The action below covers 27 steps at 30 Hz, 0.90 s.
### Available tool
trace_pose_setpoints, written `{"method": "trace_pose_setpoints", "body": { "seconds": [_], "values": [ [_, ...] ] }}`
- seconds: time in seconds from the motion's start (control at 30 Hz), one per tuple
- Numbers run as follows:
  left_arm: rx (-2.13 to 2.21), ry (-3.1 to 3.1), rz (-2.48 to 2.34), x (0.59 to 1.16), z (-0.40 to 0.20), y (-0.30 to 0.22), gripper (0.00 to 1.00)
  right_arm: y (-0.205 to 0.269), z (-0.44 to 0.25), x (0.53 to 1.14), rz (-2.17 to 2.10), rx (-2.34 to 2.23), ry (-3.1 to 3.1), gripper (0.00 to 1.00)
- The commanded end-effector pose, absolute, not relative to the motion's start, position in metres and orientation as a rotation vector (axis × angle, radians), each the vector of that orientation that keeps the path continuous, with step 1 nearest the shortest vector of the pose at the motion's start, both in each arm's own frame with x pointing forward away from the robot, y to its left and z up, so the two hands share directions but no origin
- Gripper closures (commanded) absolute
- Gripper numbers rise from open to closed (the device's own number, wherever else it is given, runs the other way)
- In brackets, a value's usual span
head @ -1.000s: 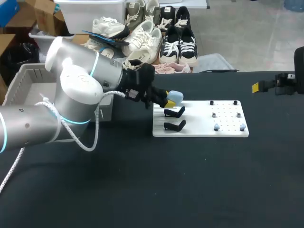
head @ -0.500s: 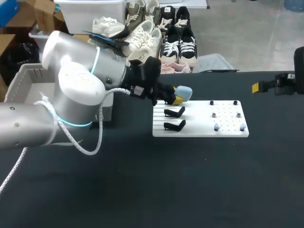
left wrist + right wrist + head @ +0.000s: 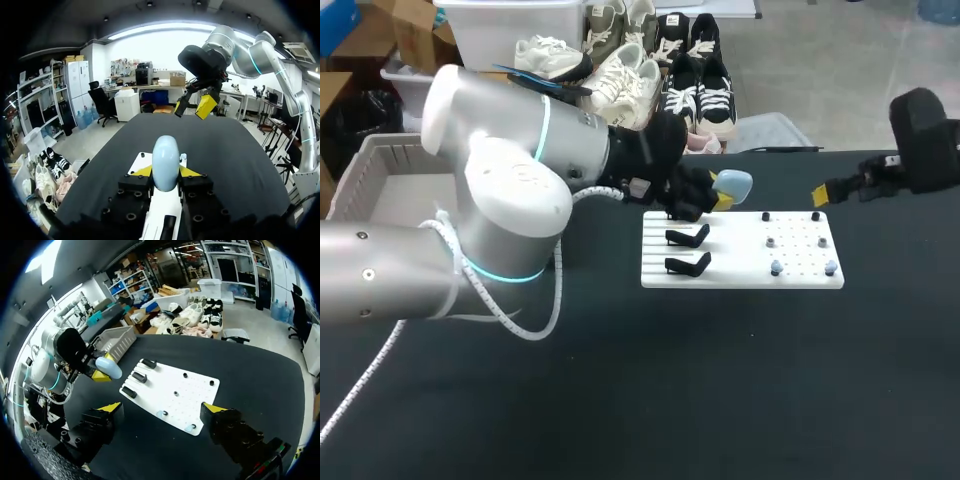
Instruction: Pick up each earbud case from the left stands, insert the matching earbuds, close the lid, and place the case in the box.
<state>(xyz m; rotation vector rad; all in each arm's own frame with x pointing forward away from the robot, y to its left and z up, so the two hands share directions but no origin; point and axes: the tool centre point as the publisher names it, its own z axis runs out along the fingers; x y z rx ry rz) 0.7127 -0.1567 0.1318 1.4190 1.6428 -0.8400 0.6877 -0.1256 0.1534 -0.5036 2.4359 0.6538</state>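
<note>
A light blue earbud case (image 3: 733,183) hangs above the white board's (image 3: 740,272) far edge with my left gripper (image 3: 723,199) shut on it. In the left wrist view the case (image 3: 165,161) stands upright between the yellow fingertips (image 3: 143,171). Two black stands (image 3: 687,237) on the board's left part are empty. Small earbuds sit on pegs at the board's right part: a light blue pair (image 3: 776,267). My right gripper (image 3: 163,407) is open and empty, high off the board's far right corner (image 3: 830,190).
A grey basket (image 3: 380,180) stands at the table's far left, behind my left arm. The black tabletop (image 3: 720,380) in front of the board is bare.
My left arm has carried the case rightward, from the stands toward the board's middle. My right arm has come in from the right edge toward the board.
</note>
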Motion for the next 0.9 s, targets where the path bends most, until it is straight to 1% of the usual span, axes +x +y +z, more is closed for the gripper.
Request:
{"method": "trace_pose_setpoints", "body": {
  "seconds": [0.03,0.27,0.9],
  "values": [
    [1.431,1.641,-0.83,0.718,0.131,-0.17,1.0,-0.11,0.149,0.7,0.76,-0.564,2.42,0.0],
    [1.437,1.639,-0.826,0.719,0.131,-0.18,1.0,-0.094,0.146,0.704,0.776,-0.62,2.425,0.0],
    [1.457,1.636,-0.846,0.712,0.127,-0.194,1.0,-0.086,0.145,0.709,0.801,-0.644,2.399,0.0]
  ]
}}
